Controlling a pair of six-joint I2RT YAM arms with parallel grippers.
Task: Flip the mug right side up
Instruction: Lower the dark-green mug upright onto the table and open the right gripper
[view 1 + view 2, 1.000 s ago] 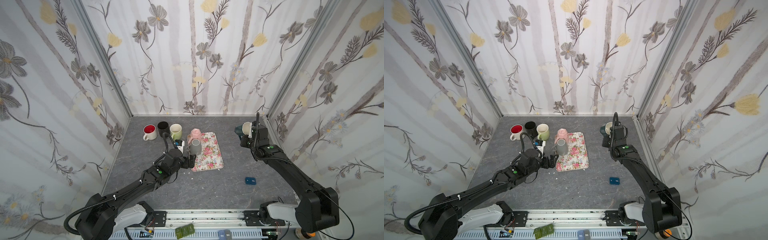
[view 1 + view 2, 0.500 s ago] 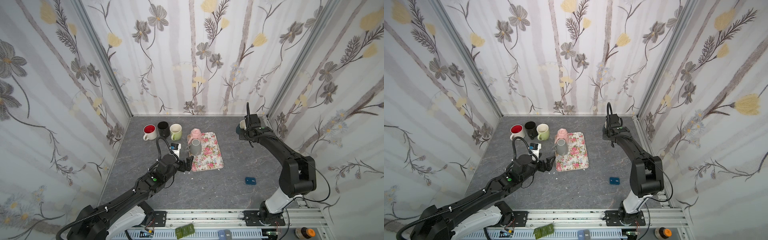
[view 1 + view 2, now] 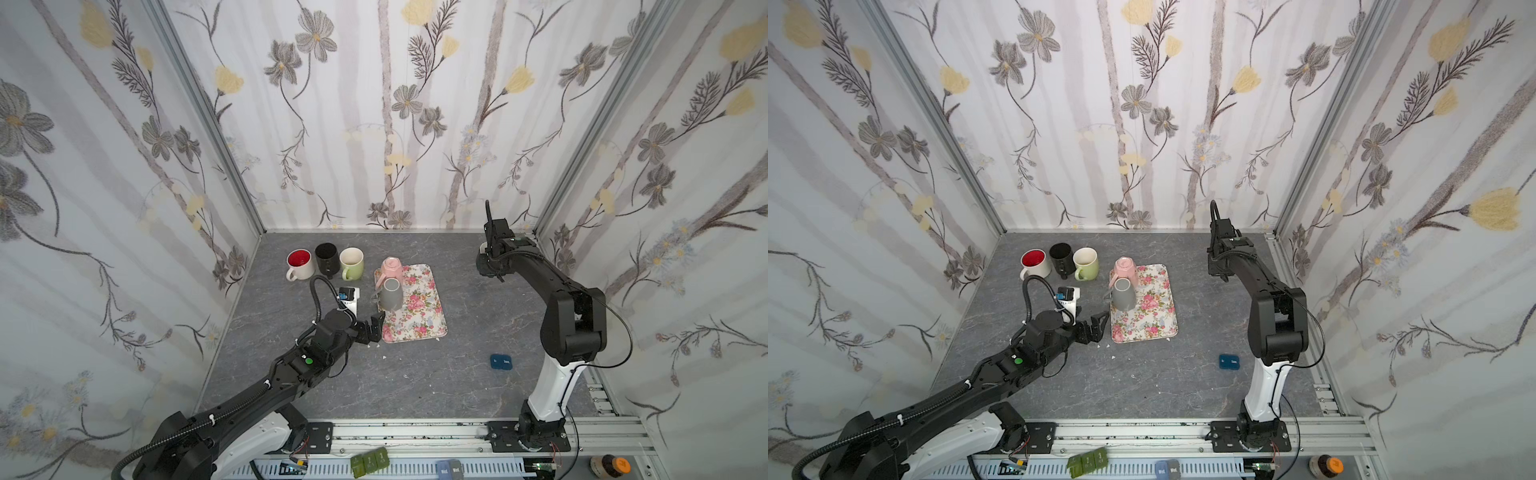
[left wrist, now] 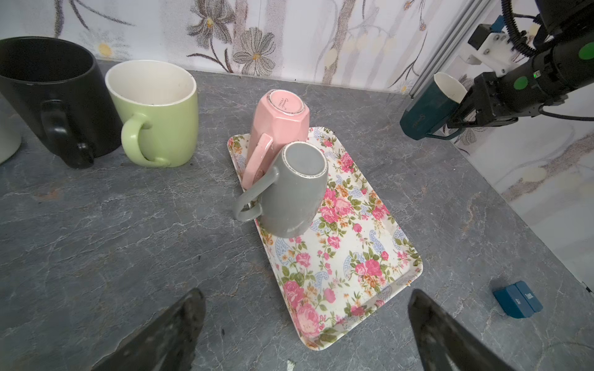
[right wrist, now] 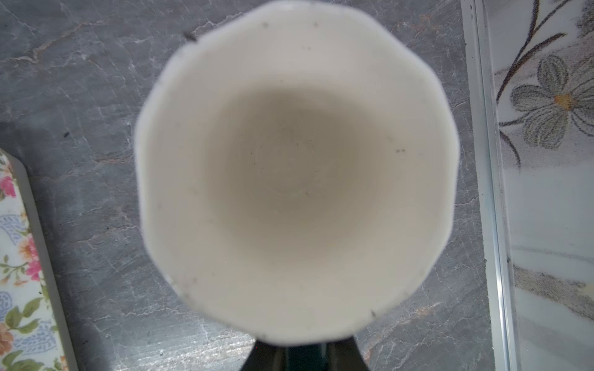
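- In both top views the right gripper (image 3: 487, 262) is clenched on the teal mug (image 3: 481, 249); the mug is up off the grey table (image 3: 415, 386); only a bit of its white rim peeks out beside the gripper.
- The left gripper (image 3: 373, 328) is spread wide and holds nothing; the flowery tray (image 3: 419, 320) lies just in front of it; a grey mug (image 3: 391, 295) and a pink mug (image 3: 390, 266) stand upside down on the tray.
- In the left wrist view the teal mug hangs tilted from the right gripper; its mouth points up and off to one side; it is far ahead of the left gripper, past the tray.
- The right wrist view looks straight into the mug's white inside; dark fingers (image 5: 345, 359) pinch at the near edge; a teal strip sits between them, likely the handle, but that cannot be told for sure.
- The mug looks hard and stiff, quite heavy, and smooth enough to slip; it could chip or break if dropped.
- A thin pinch may let it swing; the handle near the wall seems the safest hold; it should likely be set down softly, bottom first.
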